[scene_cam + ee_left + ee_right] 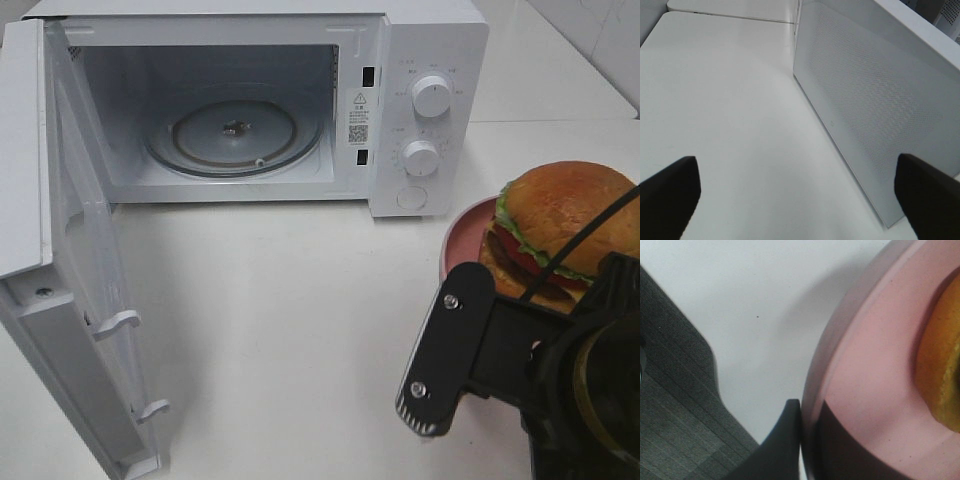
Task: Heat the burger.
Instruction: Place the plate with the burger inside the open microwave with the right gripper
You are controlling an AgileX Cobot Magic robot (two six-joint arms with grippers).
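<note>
The burger (570, 215), with a golden bun, green lettuce and red tomato, sits on a round pink plate (463, 238) at the right, in front of the microwave's control panel. In the right wrist view my right gripper (807, 442) is shut on the plate's rim (865, 370), one finger under it and one on top, with the bun's edge (940, 365) close by. Whether the plate rests on the table I cannot tell. My left gripper (800, 200) is open and empty beside the outer face of the microwave door (875, 100). It is out of the high view.
The white microwave (425, 60) stands at the back with its door (60, 250) swung wide open to the left. Its glass turntable (235, 135) is bare. Two knobs (432, 97) are on the right panel. White table (280, 320) spreads in front.
</note>
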